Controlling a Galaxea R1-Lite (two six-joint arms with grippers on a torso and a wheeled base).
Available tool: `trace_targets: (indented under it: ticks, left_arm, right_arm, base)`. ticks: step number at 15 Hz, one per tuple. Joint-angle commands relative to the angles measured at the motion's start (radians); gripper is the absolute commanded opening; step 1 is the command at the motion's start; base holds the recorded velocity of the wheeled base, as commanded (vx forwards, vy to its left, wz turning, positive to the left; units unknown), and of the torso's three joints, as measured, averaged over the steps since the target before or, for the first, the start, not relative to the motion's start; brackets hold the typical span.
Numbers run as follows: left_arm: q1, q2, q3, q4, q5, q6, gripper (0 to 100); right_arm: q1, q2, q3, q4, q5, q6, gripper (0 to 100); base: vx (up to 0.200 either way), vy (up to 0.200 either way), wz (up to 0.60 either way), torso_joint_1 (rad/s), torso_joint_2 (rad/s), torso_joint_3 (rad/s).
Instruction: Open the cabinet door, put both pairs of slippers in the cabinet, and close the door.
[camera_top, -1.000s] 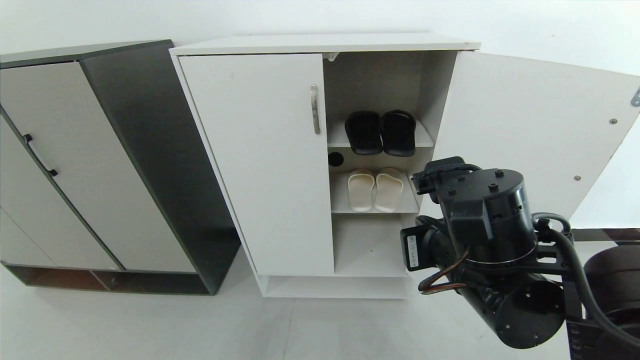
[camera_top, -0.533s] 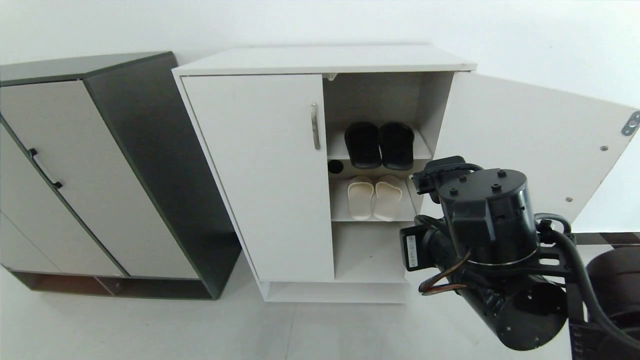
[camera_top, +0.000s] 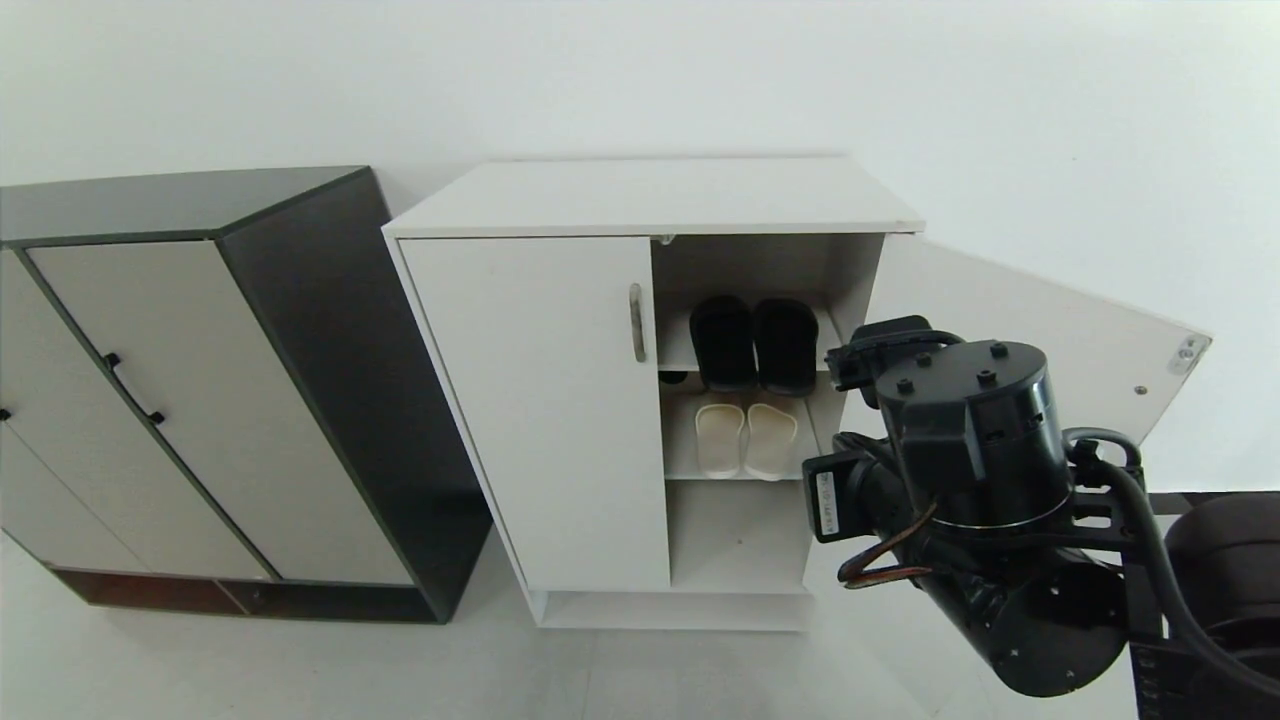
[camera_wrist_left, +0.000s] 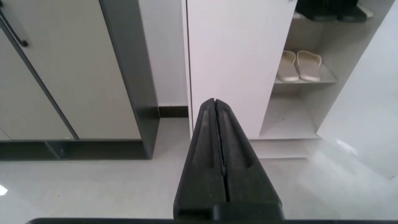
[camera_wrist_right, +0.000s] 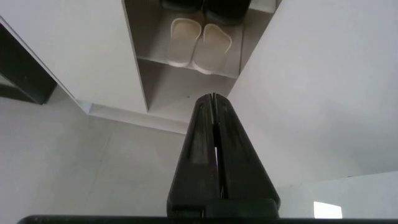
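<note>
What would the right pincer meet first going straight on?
Likely the cabinet's bottom compartment floor, just below the shelf holding the cream slippers. The right pincer is shut; nothing nearer shows, depth unclear.

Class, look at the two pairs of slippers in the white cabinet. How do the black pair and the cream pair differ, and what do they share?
Colour: the black slippers are dark, the cream slippers pale.
Place: the black slippers lie on the upper shelf, the cream slippers on the lower shelf just beneath.
Shared: each pair lies side by side in the white cabinet, on the side where the door stands open.
</note>
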Motion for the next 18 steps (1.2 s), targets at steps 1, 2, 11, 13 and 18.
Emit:
trace_targets:
  ticks: [1,2,11,13,18]
  left_arm:
    - [-0.001,0.001,0.0,0.0,0.001,0.0,0]
    - [0.0,0.001,0.0,-0.001,0.001,0.0,0]
    - [-0.001,0.001,0.0,0.0,0.001,0.0,0]
    - [-0.001,0.001,0.0,0.0,-0.001,0.0,0]
    - [-0.001,0.001,0.0,0.0,0.001,0.0,0]
  right_arm:
    - [0.001,0.001,0.0,-0.001,0.0,0.001,0]
    - [0.001,0.001,0.0,0.001,0.0,-0.001,0]
    - [0.001,-0.002,0.017,-0.001,0.0,-0.013,0]
    - [0.001,-0.004,0.018,-0.001,0.0,-0.013,0]
    - [-0.005,-0.001,0.02,-0.001,0.021,-0.013,0]
  base:
    - [0.0,0.0,0.0,0.149,-0.47,-0.325]
    - [0.0,0.0,0.0,0.163,-0.47,-0.315]
    - [0.0,0.0,0.0,0.193,-0.5,-0.311]
    - [0.0,0.0,0.0,0.234,-0.54,-0.32]
    - [0.0,0.0,0.0,0.196,-0.45,-0.254]
